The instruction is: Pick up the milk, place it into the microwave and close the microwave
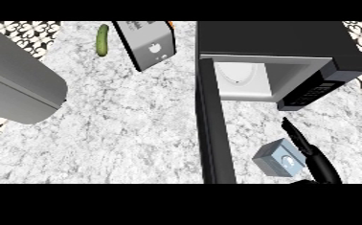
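Note:
The milk is a small blue-grey carton standing on the counter at the lower right, just in front of the microwave. The microwave is black, and its white inside holds nothing. Its door is swung out toward me as a dark upright slab left of the milk. My right hand comes in from the lower right edge. Its straight fingers run along the carton's right side, pointing at the microwave. The hand is open and not curled round the carton. My left hand does not show.
A green cucumber lies at the back left. Next to it stands a grey toaster-like box with something orange behind it. A large grey shape, an object on the counter, fills the left edge. The marble counter stretches left of the door.

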`<state>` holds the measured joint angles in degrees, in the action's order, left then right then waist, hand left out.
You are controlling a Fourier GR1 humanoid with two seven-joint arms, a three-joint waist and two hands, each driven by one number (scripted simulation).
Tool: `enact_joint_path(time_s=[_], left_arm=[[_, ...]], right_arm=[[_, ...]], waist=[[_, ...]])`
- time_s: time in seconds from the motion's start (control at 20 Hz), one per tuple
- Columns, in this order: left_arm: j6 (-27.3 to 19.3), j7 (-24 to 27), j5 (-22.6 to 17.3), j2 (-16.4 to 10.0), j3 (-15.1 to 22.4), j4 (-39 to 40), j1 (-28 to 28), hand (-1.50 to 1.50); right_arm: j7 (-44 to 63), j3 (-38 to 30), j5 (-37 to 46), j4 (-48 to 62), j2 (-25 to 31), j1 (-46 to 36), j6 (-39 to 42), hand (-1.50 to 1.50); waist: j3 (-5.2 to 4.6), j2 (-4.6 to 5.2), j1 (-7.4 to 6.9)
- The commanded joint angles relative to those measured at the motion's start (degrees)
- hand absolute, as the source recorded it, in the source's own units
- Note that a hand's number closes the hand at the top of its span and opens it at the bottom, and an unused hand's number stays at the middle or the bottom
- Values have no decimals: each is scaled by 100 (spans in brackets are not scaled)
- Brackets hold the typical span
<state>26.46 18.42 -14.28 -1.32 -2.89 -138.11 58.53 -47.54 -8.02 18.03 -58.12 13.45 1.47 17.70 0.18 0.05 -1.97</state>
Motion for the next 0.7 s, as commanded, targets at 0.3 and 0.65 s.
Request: enact_joint_path(time_s=[0.3,0.65], left_arm=[[191,-64,-780,31,4,-722,304,-150],[490,336,-884,-47,-292,-493,493,-150]], right_arm=[[-834,8,-107,1816,11,-1132,251,-150],[-1254,343,-76,2308,-101,-1300,374,150]], waist=[[5,26,-10],[3,13,-17]])
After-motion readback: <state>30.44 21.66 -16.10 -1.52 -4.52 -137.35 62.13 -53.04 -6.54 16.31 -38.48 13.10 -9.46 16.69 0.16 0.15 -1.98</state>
